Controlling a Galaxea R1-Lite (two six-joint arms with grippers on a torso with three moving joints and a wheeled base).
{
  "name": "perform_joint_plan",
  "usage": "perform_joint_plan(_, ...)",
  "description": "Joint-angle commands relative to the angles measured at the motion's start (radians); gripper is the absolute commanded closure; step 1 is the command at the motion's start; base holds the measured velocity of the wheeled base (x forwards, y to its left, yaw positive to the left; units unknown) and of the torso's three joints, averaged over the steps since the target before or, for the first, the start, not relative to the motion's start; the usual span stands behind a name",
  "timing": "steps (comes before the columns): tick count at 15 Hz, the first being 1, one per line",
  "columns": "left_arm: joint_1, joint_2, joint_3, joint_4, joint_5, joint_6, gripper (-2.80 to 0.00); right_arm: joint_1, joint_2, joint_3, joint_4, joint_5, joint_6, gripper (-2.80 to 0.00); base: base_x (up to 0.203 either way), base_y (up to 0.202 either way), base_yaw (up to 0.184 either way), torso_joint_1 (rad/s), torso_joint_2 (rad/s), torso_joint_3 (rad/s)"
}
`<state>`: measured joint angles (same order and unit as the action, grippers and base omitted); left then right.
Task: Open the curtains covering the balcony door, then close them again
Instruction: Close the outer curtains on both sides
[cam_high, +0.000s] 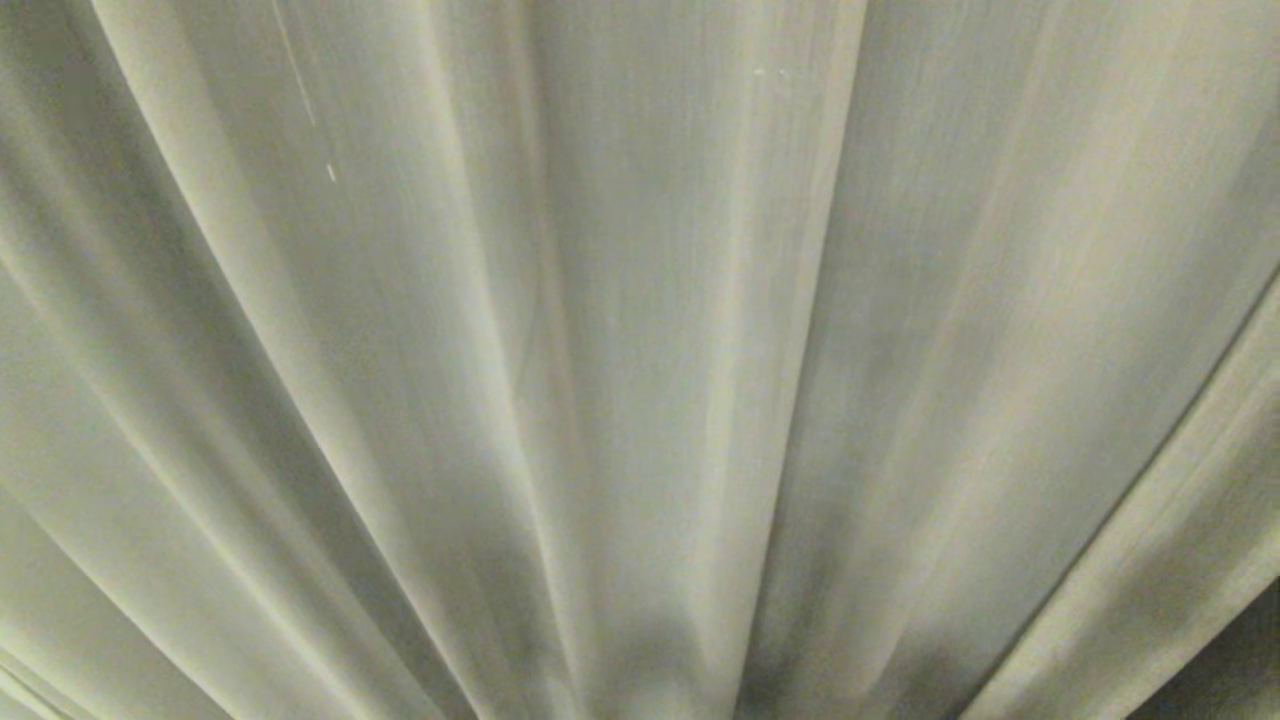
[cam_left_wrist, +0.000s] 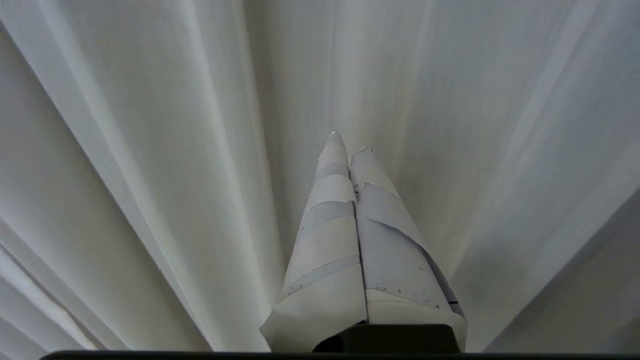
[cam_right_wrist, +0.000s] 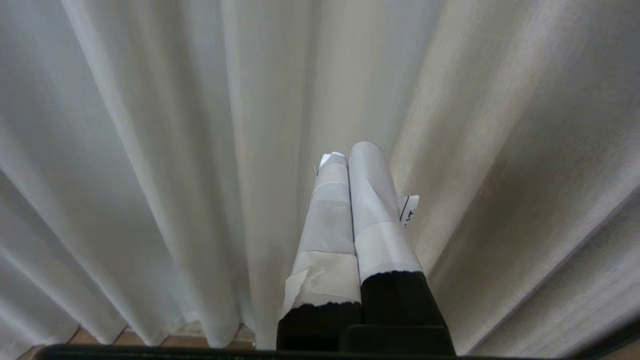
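Cream pleated curtains (cam_high: 640, 330) fill the whole head view, hanging drawn together in long folds; neither arm shows there. The balcony door is hidden behind the fabric. In the left wrist view my left gripper (cam_left_wrist: 348, 142), its fingers wrapped in white tape, is shut with nothing between them, and it points at the curtains (cam_left_wrist: 165, 150) just ahead. My right gripper (cam_right_wrist: 350, 152), also tape-wrapped, is shut and empty in front of the curtains (cam_right_wrist: 165, 150). I cannot tell whether either tip touches the fabric.
A strip of wooden floor (cam_right_wrist: 190, 337) shows under the curtain hem in the right wrist view. A darker fold edge runs down the right side of the fabric (cam_high: 1180, 470).
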<state>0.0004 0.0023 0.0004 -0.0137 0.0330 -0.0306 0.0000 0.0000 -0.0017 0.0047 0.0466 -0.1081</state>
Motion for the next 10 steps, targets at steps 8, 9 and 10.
perform_joint_plan(8, 0.000, -0.002, 0.000, 0.000, 0.001, -0.002, 0.00, 0.000, 0.002, 0.000, -0.002, 0.004, -0.012, 0.00, 0.000, 0.000, 0.000, 0.000, 0.00, 0.000)
perform_joint_plan(9, 0.001, -0.002, 0.000, 0.000, 0.001, -0.002, 0.00, 0.000, 0.002, 0.000, -0.002, 0.004, -0.016, 0.00, 0.000, 0.000, 0.000, 0.000, 0.00, 0.000)
perform_joint_plan(10, 0.000, -0.002, 0.000, 0.000, 0.001, -0.002, 0.00, 0.000, 0.002, 0.000, -0.002, 0.001, -0.015, 0.00, 0.000, 0.000, 0.000, 0.000, 0.00, 0.000)
